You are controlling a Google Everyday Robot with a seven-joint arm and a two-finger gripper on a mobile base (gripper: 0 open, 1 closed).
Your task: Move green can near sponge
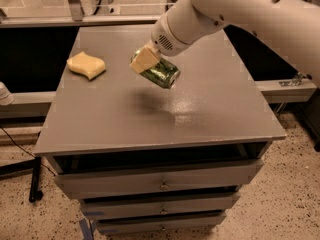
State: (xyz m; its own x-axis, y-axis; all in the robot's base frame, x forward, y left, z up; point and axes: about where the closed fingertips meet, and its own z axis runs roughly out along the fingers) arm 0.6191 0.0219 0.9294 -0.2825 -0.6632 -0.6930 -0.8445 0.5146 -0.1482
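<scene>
The jaws of the gripper (150, 65) are clamped on the green can (162, 74), which hangs tilted in the air above the middle of the desk (210, 114). The pale yellow sponge (86, 65) lies flat on the desk to the left, apart from the can.

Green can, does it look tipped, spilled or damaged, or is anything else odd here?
The green can hangs tilted above the table, off the surface with its shadow beneath, because the gripper is clamped on it. No spill or dent shows. The sponge lies flat at the table's left. Nothing else stands out.
</scene>
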